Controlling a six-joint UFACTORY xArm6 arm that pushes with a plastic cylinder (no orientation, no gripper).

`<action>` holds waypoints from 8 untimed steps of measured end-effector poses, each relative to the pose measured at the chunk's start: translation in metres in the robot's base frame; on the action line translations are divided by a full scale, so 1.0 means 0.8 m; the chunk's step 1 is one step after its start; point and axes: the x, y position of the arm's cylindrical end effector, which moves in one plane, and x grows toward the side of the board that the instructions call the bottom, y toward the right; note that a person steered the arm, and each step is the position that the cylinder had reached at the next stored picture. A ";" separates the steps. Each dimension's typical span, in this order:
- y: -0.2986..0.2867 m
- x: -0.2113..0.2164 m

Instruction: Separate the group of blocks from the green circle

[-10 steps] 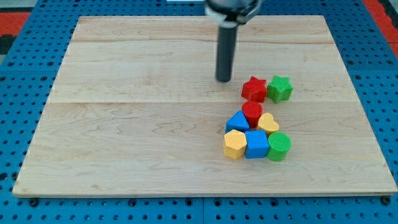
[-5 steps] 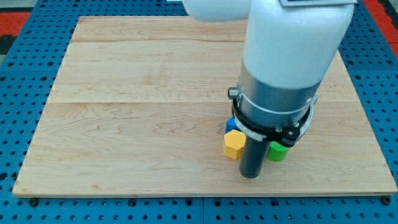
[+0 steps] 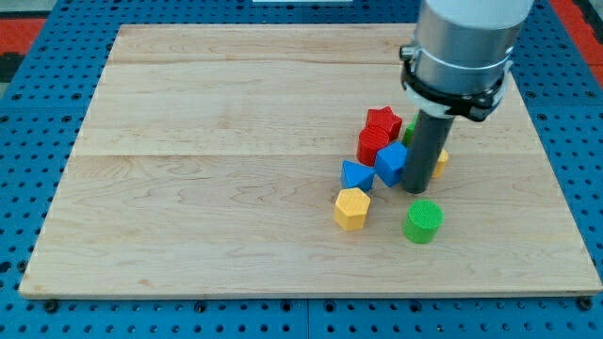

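Progress: green circle [image 3: 423, 221] stands apart from blue cube [image 3: 391, 163], red star [image 3: 382, 122] and the rest.
Left: little; yellow hexagon [image 3: 351, 208] remains near.
End effector: plain rod, holding nothing; my tip [image 3: 416, 189] is just behind the circle.

Green circle [image 3: 423, 221], yellow hexagon [image 3: 351, 208], two blue blocks [image 3: 356, 175], red star [image 3: 382, 122], pale wood board [image 3: 207, 160].

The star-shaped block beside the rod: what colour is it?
Red. The red star-shaped block shows in the camera view, toward the view's top-left of my tip.

Pale wooden board [image 3: 207, 141], grainy, matt; green circle [image 3: 423, 221] ridged plastic.
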 end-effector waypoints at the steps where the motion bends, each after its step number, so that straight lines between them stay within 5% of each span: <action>1: 0.056 0.000; 5: -0.004 -0.055; 6: 0.085 -0.060; 8: 0.055 -0.084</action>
